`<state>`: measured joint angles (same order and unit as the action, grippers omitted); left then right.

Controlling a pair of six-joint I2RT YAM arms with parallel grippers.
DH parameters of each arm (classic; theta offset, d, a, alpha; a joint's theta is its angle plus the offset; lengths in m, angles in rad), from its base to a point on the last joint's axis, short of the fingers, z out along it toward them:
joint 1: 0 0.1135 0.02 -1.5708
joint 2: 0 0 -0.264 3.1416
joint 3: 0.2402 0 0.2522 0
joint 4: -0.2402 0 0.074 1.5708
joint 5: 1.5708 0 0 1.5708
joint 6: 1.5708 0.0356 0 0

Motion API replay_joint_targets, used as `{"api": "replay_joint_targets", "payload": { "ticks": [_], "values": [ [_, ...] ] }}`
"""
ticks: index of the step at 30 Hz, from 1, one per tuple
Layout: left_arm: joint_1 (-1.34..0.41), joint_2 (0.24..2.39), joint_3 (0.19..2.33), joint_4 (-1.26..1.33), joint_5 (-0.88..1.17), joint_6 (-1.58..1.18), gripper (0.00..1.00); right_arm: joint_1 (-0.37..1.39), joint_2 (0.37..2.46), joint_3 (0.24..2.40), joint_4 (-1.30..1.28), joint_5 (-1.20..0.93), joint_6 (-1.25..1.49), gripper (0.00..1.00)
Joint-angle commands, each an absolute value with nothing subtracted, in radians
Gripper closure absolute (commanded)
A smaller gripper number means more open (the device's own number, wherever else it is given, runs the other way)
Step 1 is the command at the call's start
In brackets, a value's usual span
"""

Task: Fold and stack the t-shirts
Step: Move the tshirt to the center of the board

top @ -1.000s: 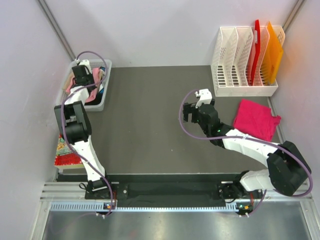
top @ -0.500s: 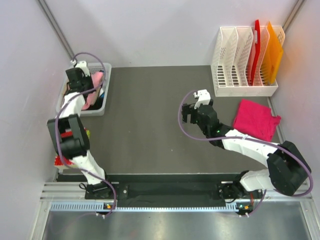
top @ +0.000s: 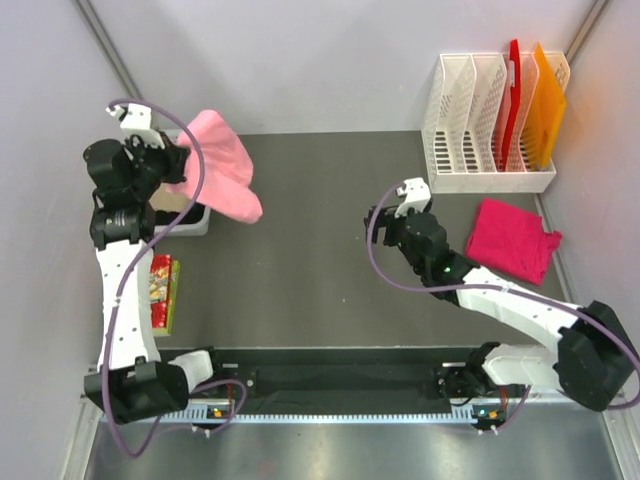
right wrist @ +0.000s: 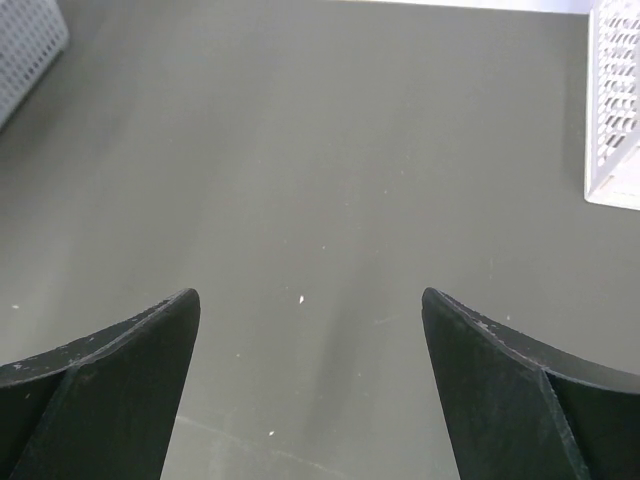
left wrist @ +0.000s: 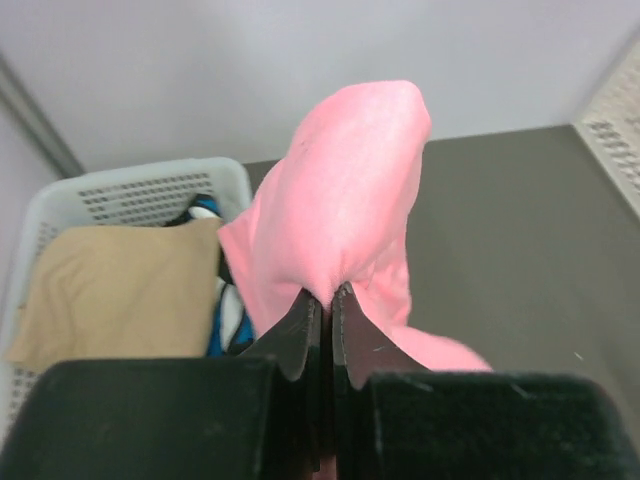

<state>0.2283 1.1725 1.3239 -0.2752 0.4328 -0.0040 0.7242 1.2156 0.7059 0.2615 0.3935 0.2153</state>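
Observation:
My left gripper [top: 178, 160] is shut on the salmon-pink t-shirt [top: 226, 170] and holds it up above the grey basket [top: 192, 222], the cloth hanging out to the right over the mat. In the left wrist view the jaws pinch a fold of the pink t-shirt [left wrist: 350, 200] at the left gripper's tips [left wrist: 325, 292]. The magenta t-shirt [top: 512, 238] lies folded on the mat at the right. My right gripper [top: 385, 222] is open and empty above bare mat, left of the magenta shirt; its fingertips [right wrist: 160, 330] show wide apart.
The basket [left wrist: 130, 185] holds a tan cloth [left wrist: 110, 290] and a blue-white piece. A white file rack [top: 490, 130] with red and orange folders stands at the back right. A red-edged patterned flat piece [top: 160, 290] lies by the left wall.
My left arm has lifted out of the basket, pulling the pink t-shirt up and to the right. The right gripper has risen slightly.

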Motion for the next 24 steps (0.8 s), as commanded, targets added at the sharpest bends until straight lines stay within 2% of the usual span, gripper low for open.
{"api": "replay_joint_targets", "payload": {
  "ticks": [1,8,12,16,19,24],
  "values": [
    [0.187,1.112,1.313,-0.403,0.558,-0.011,1.0,0.747,1.096,0.661,0.276,0.426,0.241,0.08],
    [-0.116,1.014,1.204,-0.526,0.46,0.064,1.0,0.759,0.983,0.608,0.262,0.466,0.273,0.1],
    [-0.25,1.025,1.181,-0.578,0.422,0.063,1.0,0.765,0.931,0.581,0.258,0.523,0.281,0.12],
    [-0.492,1.049,1.161,-0.574,0.312,0.04,1.0,0.769,0.87,0.555,0.255,0.561,0.291,0.14],
    [-0.604,1.087,1.154,-0.561,0.325,0.032,1.0,0.772,0.822,0.529,0.255,0.592,0.296,0.14],
    [-0.611,1.159,1.034,-0.493,0.338,0.09,1.0,0.772,0.821,0.531,0.253,0.597,0.29,0.14]
  ]
}}
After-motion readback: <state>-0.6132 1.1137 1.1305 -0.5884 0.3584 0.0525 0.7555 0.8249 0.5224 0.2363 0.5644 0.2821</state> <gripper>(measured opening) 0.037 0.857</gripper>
